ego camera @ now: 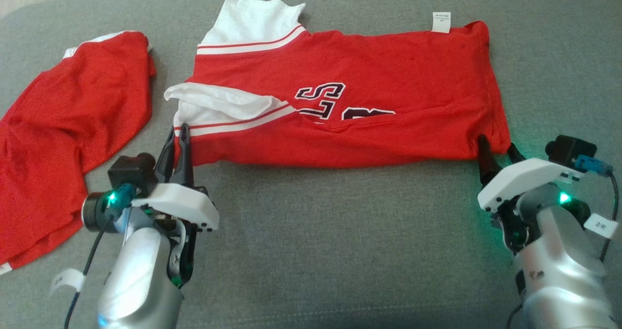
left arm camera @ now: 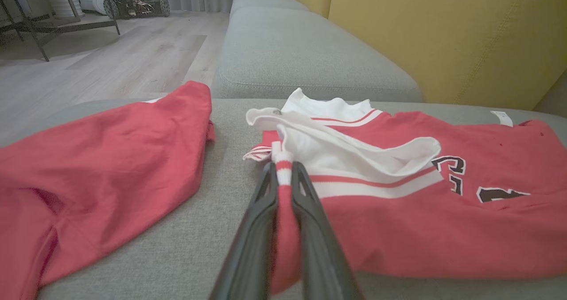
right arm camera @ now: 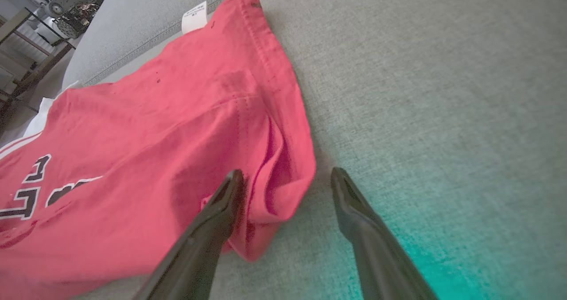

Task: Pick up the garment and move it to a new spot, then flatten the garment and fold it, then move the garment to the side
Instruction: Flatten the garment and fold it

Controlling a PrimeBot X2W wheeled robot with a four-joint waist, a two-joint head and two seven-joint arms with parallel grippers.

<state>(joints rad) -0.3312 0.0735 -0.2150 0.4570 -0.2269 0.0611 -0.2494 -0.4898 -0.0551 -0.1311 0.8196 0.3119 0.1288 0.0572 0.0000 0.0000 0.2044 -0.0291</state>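
Head view — 2 red garments [ego camera: 388, 66] [ego camera: 73, 125].

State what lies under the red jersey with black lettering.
The jersey lies on the grey sofa cushion, which shows all around it. Anything beneath its folded layers is covered.

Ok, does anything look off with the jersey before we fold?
Yes: the near white sleeve is flopped over the red front of the jersey, bunched instead of flat, and a crease runs through the black lettering.
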